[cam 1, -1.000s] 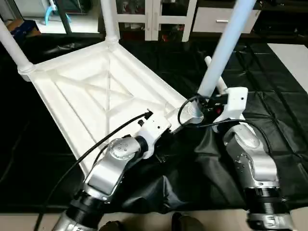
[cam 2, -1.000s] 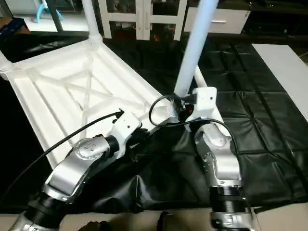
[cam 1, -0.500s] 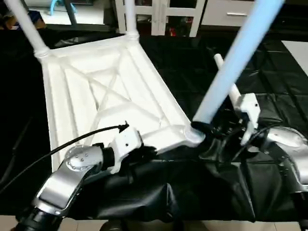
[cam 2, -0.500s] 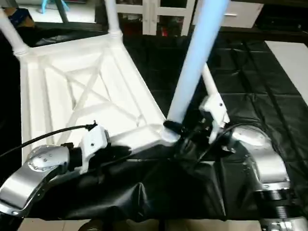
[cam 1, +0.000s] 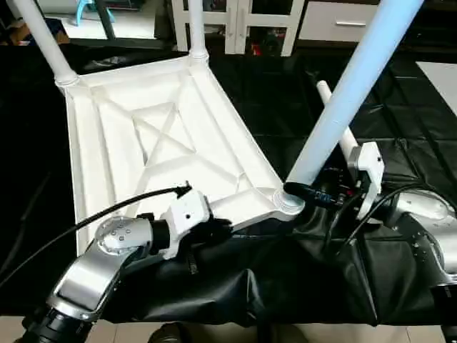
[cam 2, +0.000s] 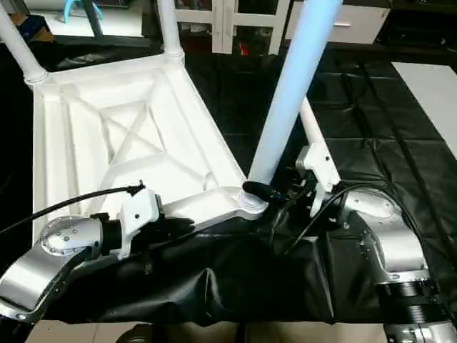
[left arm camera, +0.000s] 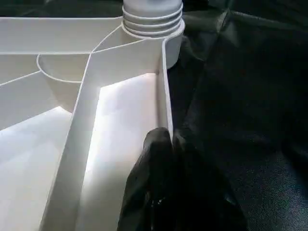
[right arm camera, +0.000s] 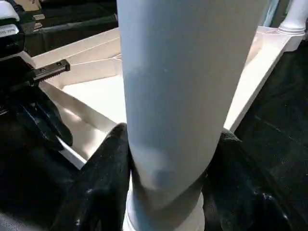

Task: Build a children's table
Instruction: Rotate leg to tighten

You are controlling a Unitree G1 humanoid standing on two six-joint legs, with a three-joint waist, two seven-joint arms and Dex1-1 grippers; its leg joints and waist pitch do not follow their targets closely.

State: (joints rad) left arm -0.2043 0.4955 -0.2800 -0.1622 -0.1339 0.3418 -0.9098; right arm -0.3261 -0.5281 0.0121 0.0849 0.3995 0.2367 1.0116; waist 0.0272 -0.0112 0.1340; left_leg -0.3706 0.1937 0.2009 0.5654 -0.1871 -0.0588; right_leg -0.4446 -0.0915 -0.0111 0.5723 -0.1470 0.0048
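Surface: black-draped table (cam 1: 400, 121).
Tabletop (cam 1: 136, 136): upside down, centre-left of frame.
Left gripper (left arm camera: 166, 144): fingers together on tabletop's rim.
Right gripper (right arm camera: 168, 192): fingers clamped around near leg (cam 1: 343, 93).

Black-draped work table (cam 1: 400, 107); white glass-door cabinet (cam 1: 239, 25) behind; pale floor (cam 1: 136, 25).

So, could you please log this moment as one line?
left pincer: shut on white plastic ribbed tabletop rim | right pincer: around white cylindrical tube leg, near corner socket | legs upright: three
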